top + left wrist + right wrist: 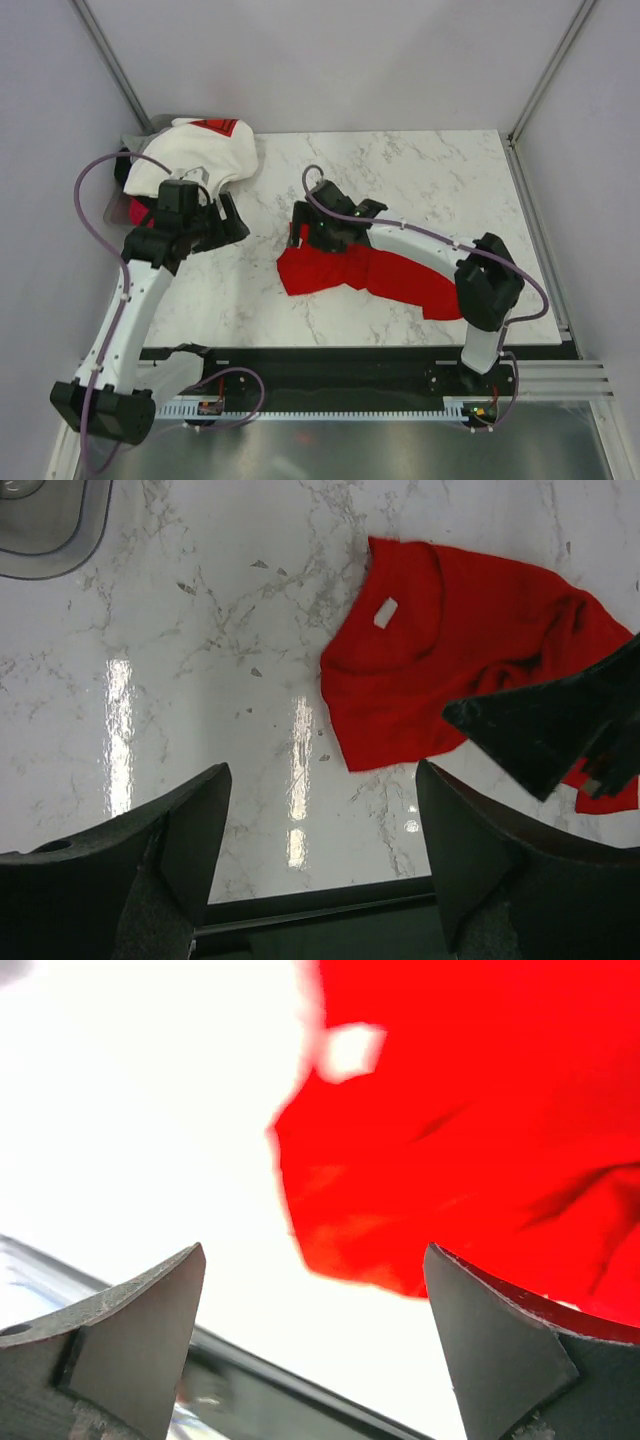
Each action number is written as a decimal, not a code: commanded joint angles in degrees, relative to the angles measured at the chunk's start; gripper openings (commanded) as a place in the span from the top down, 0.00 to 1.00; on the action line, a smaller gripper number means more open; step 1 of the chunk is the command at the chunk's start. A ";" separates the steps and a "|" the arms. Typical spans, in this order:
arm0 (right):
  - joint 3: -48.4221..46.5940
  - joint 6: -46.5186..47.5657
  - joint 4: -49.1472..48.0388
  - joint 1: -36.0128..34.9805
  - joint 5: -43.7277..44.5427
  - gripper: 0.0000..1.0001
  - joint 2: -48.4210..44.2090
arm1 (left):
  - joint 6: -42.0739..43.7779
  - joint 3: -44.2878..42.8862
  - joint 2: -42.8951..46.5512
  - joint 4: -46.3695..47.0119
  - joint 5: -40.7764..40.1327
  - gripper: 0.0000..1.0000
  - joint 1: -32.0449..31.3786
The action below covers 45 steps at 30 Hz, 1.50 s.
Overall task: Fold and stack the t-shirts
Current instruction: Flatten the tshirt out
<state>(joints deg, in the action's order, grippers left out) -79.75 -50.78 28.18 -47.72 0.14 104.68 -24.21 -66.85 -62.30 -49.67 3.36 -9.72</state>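
The plain red t-shirt (360, 272) lies crumpled on the marble table, its white neck label up (385, 612). My right gripper (298, 232) hovers open and empty over the shirt's far left edge; in the right wrist view (315, 1300) the red cloth (480, 1130) lies just beyond the fingertips. My left gripper (234, 220) is open and empty over bare table left of the shirt (450, 670), and its own view (320, 820) shows nothing between the jaws. The white t-shirt with a red mark (195, 155) sits heaped at the back left. The black and magenta-pink shirts cannot be made out.
The grey tray (60, 530) holds the white shirt's pile at the back left corner (130, 140); a bit of red-pink cloth (141, 211) peeks out beneath the white shirt. The table's front edge is a dark rail (350, 352). Walls close in left and right.
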 commanded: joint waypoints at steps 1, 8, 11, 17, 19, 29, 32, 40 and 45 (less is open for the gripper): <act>-11.14 2.63 13.46 -1.14 9.67 0.02 -6.57 | -2.33 5.91 7.53 -1.83 2.45 0.19 -1.79; 26.49 -11.57 11.29 -0.70 20.51 0.02 -33.72 | -11.19 18.50 9.48 3.60 2.97 0.23 -7.32; 39.52 -17.13 8.22 -0.70 20.07 0.02 -47.09 | -13.93 22.37 8.26 9.58 2.27 0.25 -10.49; 42.49 -13.82 7.33 -0.62 18.84 0.05 -49.06 | -16.22 26.95 -0.68 21.17 0.61 0.27 -13.48; 41.34 -11.63 6.89 -0.62 19.19 0.05 -44.84 | -15.87 26.86 -3.69 23.64 -0.36 0.27 -14.10; 25.54 -0.20 4.52 -0.61 22.62 0.02 -24.45 | -17.01 27.74 -20.83 37.62 0.77 0.37 -14.63; 22.63 1.73 4.16 0.08 22.97 0.04 -19.71 | -17.02 27.92 -23.21 40.35 1.65 0.58 -14.72; 21.38 4.12 2.84 2.11 20.86 0.58 -12.83 | -15.87 25.01 -25.68 39.83 1.66 0.98 -14.81; 22.53 3.85 6.52 2.20 22.53 1.00 -19.33 | -16.31 25.02 -19.18 36.58 1.13 0.98 -14.81</act>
<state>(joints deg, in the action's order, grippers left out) -56.62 -47.35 32.36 -45.52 20.75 90.52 -40.45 -40.91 -86.17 -11.51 6.07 -24.25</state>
